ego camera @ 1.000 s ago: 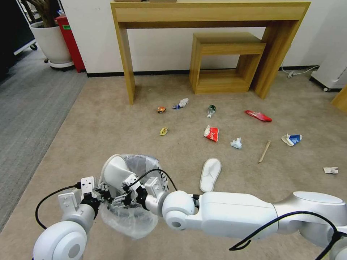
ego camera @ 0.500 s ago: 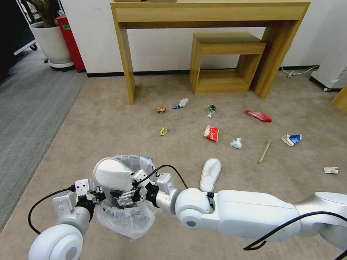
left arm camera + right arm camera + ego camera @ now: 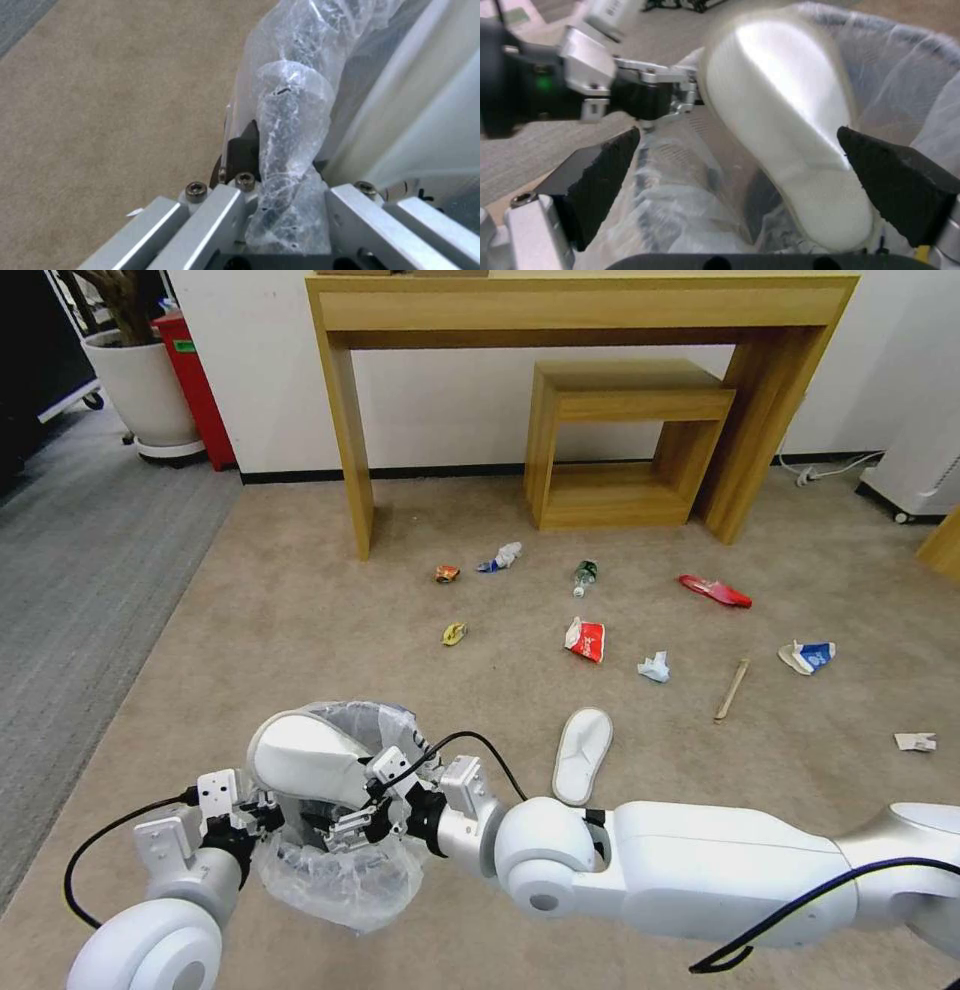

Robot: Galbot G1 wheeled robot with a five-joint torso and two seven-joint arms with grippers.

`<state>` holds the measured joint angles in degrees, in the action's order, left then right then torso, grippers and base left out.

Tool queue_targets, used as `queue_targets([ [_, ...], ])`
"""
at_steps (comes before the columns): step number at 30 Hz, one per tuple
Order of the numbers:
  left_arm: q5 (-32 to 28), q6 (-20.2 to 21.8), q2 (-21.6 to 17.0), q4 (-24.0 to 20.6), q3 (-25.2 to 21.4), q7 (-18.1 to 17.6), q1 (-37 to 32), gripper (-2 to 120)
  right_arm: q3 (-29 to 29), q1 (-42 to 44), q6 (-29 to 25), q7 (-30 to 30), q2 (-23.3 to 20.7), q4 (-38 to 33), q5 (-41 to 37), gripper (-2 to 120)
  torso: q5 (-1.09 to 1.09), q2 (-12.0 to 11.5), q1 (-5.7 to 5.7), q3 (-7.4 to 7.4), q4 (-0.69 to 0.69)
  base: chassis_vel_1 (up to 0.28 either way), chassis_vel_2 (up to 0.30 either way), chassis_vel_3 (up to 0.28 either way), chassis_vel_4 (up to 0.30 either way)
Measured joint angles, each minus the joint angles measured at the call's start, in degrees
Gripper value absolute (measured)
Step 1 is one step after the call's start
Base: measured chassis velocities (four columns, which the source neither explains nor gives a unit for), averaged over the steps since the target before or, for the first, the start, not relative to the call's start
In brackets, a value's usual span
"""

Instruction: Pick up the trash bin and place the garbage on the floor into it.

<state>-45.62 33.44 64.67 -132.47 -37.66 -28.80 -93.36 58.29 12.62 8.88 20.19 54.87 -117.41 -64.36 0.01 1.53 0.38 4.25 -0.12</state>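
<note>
"While my left claw (image 3: 262,815) was clenched on nothing more than the rim of the trash bin (image 3: 340,890), with the crinkly liner (image 3: 290,150) bunched between its fingers, I judged the grip to be the weak point. Plastic is slick; had it slid through, the bin could have sagged or dropped."

"And the white slipper (image 3: 300,760)? It looked far too long for that bin."

"It was. It stood on end inside, heel down, toe well above the rim and leaning towards my left side. I thought it might tip out onto the floor (image 3: 300,620), or pull the bin over with it, since all that weight sat high and to one side. My right claw (image 3: 345,825) was released, its two dark pads spread wide on either side of the slipper without pressing it. Nothing but the liner was propping it up."

"How were your arms set?"

"Both were low and close in front of me. The left reached in from my left to the near rim. The right stretched across my body, forearm almost level, wrist pointing at the bin's mouth. A careless pull-back could have clipped the toe or snagged the liner."

"And the rest of the garbage?"

"It lay scattered on the carpet ahead, well apart from the bin. The second slipper (image 3: 582,753) was nearest, with the red wrapper (image 3: 585,638) and the wooden stick (image 3: 731,688) beyond it."
</note>
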Motion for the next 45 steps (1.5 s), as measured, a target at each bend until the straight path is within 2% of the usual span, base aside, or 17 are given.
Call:
queue_targets([
  [4, -0.39, 0.27, -0.02, 0.63, -0.35, -0.17, 0.2, 1, -1.77, 1.14, -1.49, -2.66, -2.37, -1.97, 1.75, 100, 0.0, 0.0, 0.0, 0.0, 0.0, 0.0, 0.0, 0.0, 0.0],
  [11, -0.68, 1.38, 0.62, 0.5, 0.04, -0.5, -0.17, 1, -11.33, 6.43, -3.7, -5.19, -4.34, -4.26, 2.96, 100, 0.0, 0.01, 0.0, 0.0, 0.0, 0.0, 0.0, 0.0, 0.0],
  [12, -0.68, 1.38, 0.62, 0.5, 0.04, -0.5, -0.17, 1, -11.33, 6.43, -3.7, -5.19, -4.34, -4.26, 2.96, 100, 0.0, 0.01, 0.0, 0.0, 0.0, 0.0, 0.0, 0.0, 0.0],
  [15, -1.07, 1.93, 0.72, 0.29, 0.01, -0.94, -0.36, 1, -19.02, 10.23, -4.11, -5.21, -4.73, -5.11, 2.67, 100, 0.0, 0.01, 0.0, 0.0, 0.0, 0.0, 0.0, 0.0, 0.0],
  [16, -1.07, 1.93, 0.72, 0.29, 0.01, -0.94, -0.36, 1, -19.02, 10.23, -4.11, -5.21, -4.73, -5.11, 2.67, 100, 0.0, 0.01, 0.0, 0.0, 0.0, 0.0, 0.0, 0.0, 0.0],
  [20, -2.04, 3.17, 0.82, 0.1, -0.45, -1.58, -0.19, 1, -33.78, 17.08, -4.55, -4.31, -6.38, -4.83, 2.16, 100, 0.0, 0.01, 0.0, 0.01, 0.01, 0.0, 0.0, 0.0, 0.0],
  [21, -2.04, 3.17, 0.82, 0.1, -0.45, -1.58, -0.19, 1, -33.78, 17.08, -4.55, -4.31, -6.38, -4.83, 2.16, 100, 0.0, 0.01, 0.0, 0.01, 0.01, 0.0, 0.0, 0.0, 0.0],
  [24, -2.12, 3.6, 0.84, 0.34, -0.45, -1.74, 0.4, 1, -43.69, 23.07, -4.57, -3.42, -8.45, -4.68, 2.74, 100, 0.01, 0.01, 0.0, 0.01, -0.01, 0.0, 0.0, 0.0, 0.0],
  [25, -2.12, 3.6, 0.84, 0.34, -0.45, -1.74, 0.4, 1, -43.69, 23.07, -4.57, -3.42, -8.45, -4.68, 2.74, 100, 0.01, 0.01, 0.0, 0.01, -0.01, 0.0, 0.0, 0.0, 0.0],
  [27, -2.18, 3.77, 0.84, 0.5, -0.21, -1.84, 0.71, 1, -51.26, 27.94, -4.65, -3.07, -9.5, -4.49, 3.64, 100, 0.0, 0.01, 0.0, 0.01, -0.01, 0.0, 0.0, 0.0, 0.0],
  [28, -2.18, 3.77, 0.84, 0.5, -0.21, -1.84, 0.71, 1, -51.26, 27.94, -4.65, -3.07, -9.5, -4.49, 3.64, 100, 0.0, 0.01, 0.0, 0.01, -0.01, 0.0, 0.0, 0.0, 0.0],
  [30, -2.25, 3.78, 0.93, 0.64, -0.05, -1.84, 1.0, 1, -57.37, 32.34, -5.18, -2.17, -9.75, -4.2, 4.2, 100, 0.01, 0.01, 0.0, 0.0, -0.02, 0.0, 0.0, 0.0, 0.0],
  [31, -2.25, 3.78, 0.93, 0.64, -0.05, -1.84, 1.0, 1, -57.37, 32.34, -5.18, -2.17, -9.75, -4.2, 4.2, 100, 0.01, 0.01, 0.0, 0.0, -0.02, 0.0, 0.0, 0.0, 0.0],
  [33, -2.25, 3.5, 1.13, 0.95, -0.01, -1.81, 1.34, 1, -62.26, 36.14, -5.85, -1.09, -9.5, -3.7, 5.3, 100, 0.01, 0.01, 0.0, 0.0, 0.0, 0.0, 0.0, 0.0, 0.0],
  [34, -2.25, 3.5, 1.13, 0.95, -0.01, -1.81, 1.34, 1, -62.26, 36.14, -5.85, -1.09, -9.5, -3.7, 5.3, 100, 0.01, 0.01, 0.0, 0.0, 0.0, 0.0, 0.0, 0.0, 0.0],
  [37, -2.14, 3.23, 1.39, 0.98, 0.03, -1.69, 1.78, 1, -68.3, 40.06, -5.91, 0.88, -8.33, -3.34, 5.67, 100, 0.0, 0.01, 0.0, 0.0, 0.0, 0.0, 0.0, 0.0, 0.0],
  [45, -1.47, 2.55, 1.24, 0.93, -0.03, -1.2, 1.83, 1, -74.74, 44.95, -6.58, 1.3, -7.12, -2.28, 8.17, 100, -0.01, 0.01, 0.0, 0.0, 0.0, 0.0, 0.0, 0.0, 0.0],
])
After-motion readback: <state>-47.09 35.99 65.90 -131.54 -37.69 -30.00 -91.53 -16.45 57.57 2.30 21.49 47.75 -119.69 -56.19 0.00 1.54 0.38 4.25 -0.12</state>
